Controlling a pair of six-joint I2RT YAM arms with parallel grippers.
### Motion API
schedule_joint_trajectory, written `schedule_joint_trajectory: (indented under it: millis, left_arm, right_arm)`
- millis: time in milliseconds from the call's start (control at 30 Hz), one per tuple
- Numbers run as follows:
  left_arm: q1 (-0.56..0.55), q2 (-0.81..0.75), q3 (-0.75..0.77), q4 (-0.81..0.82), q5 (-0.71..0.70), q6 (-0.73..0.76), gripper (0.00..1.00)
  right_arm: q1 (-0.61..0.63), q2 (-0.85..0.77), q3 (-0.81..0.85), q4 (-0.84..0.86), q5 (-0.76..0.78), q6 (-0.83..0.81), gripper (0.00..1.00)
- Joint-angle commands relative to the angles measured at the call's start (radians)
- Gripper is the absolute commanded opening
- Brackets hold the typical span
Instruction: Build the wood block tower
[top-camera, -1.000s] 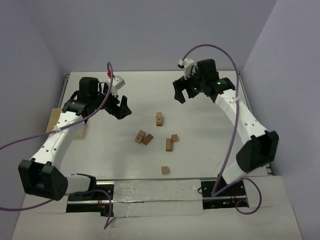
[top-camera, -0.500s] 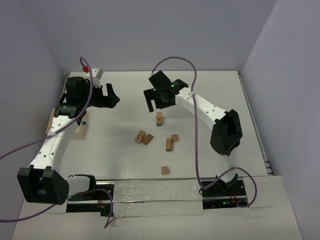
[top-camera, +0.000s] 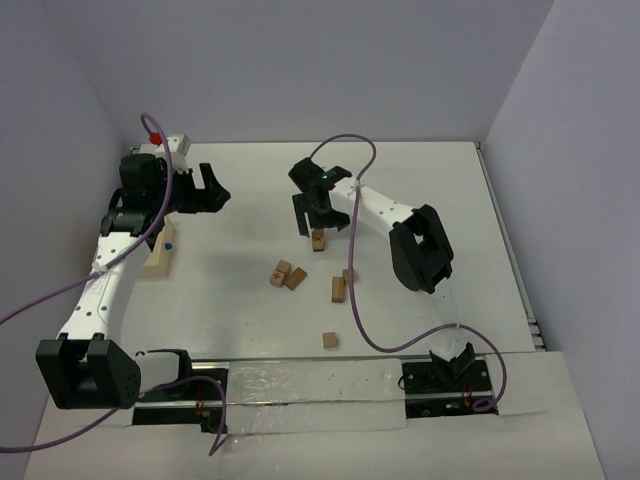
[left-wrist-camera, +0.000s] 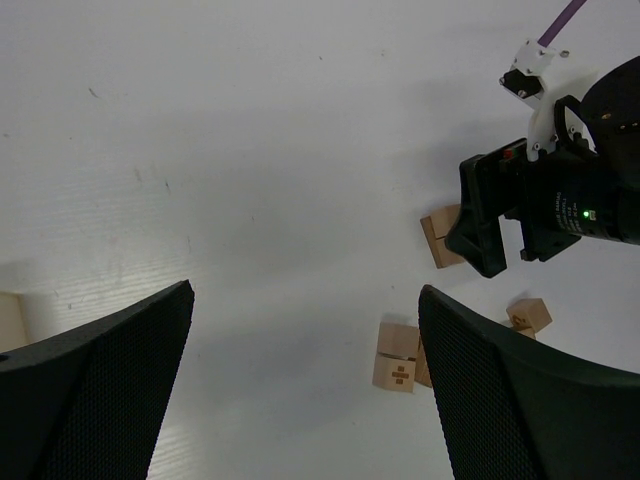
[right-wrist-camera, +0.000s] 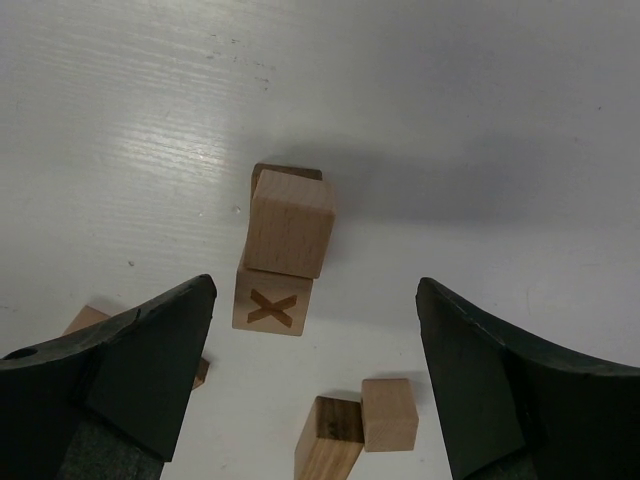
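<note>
Several tan wood blocks lie in the middle of the table. A short tower (top-camera: 318, 238) has a plain cube (right-wrist-camera: 290, 222) behind a cube marked X (right-wrist-camera: 272, 303). My right gripper (top-camera: 317, 213) is open and empty. It hangs just above the tower, its jaws (right-wrist-camera: 315, 287) wide to either side. A pair of blocks (top-camera: 287, 275) lies to the tower's front left; one carries a plus mark (left-wrist-camera: 398, 360). A long block (top-camera: 338, 290) lies beside a cube (top-camera: 349, 274). A lone cube (top-camera: 329, 340) lies nearest the arm bases. My left gripper (top-camera: 207, 189) is open and empty, far left of the blocks, jaws (left-wrist-camera: 305, 295) wide.
A pale shallow tray (top-camera: 160, 257) lies at the table's left edge under the left arm. Purple cables loop over both arms. The right arm stretches across the centre right of the table. Walls close in the back and sides.
My right gripper came down and a little to the left and now hangs over the tower. My left gripper drew back to the left, away from the blocks. No block moved.
</note>
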Motion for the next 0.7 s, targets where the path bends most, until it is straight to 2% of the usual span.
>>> schedule_joint_trajectory:
  millis: [0, 233, 467, 667]
  left_arm:
    - [0.006, -0.014, 0.001, 0.038, 0.047, -0.007, 0.99]
    - [0.006, 0.000, 0.016, 0.027, 0.071, 0.002, 0.99]
    - [0.006, 0.005, 0.021, 0.012, 0.132, 0.024, 0.99]
    - [0.006, 0.024, 0.044, 0.001, 0.175, 0.032, 0.99]
  right_arm:
    - [-0.006, 0.000, 0.035, 0.038, 0.010, 0.022, 0.88]
    - [-0.009, 0.059, 0.054, 0.059, -0.028, 0.031, 0.86]
    - [-0.015, 0.088, 0.053, 0.095, -0.046, 0.048, 0.79]
    - [-0.018, 0.103, 0.066, 0.107, -0.046, 0.057, 0.78]
